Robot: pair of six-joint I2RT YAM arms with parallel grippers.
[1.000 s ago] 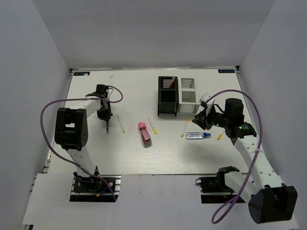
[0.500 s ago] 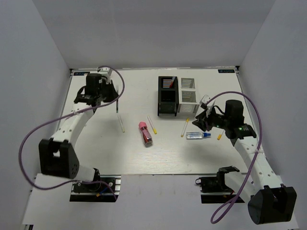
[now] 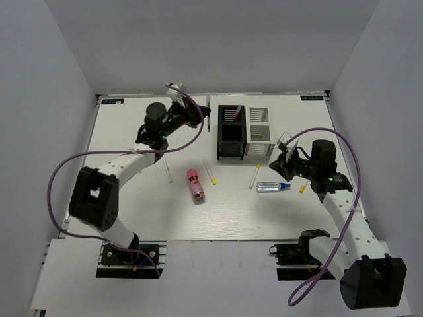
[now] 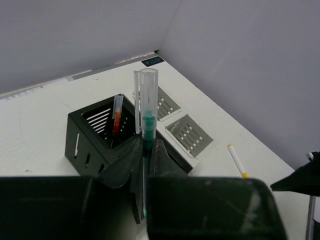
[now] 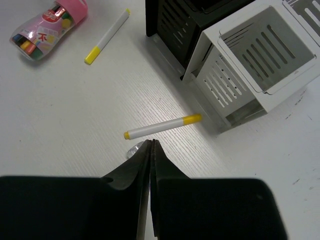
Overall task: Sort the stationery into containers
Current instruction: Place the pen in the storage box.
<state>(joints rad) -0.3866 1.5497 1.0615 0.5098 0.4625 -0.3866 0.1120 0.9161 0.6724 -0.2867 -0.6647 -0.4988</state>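
Left arm (image 3: 129,160) beside black organiser (image 3: 230,136) now, pen (image 4: 148,100) upright in jaws

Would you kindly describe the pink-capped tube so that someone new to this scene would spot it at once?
Find the black organiser at the far middle of the table. Closer to the near edge and slightly left lies the pink-capped tube, with a thin white-and-yellow pen on its left and another on its right. Unlike them, it is stubby, thick and clear-bodied.
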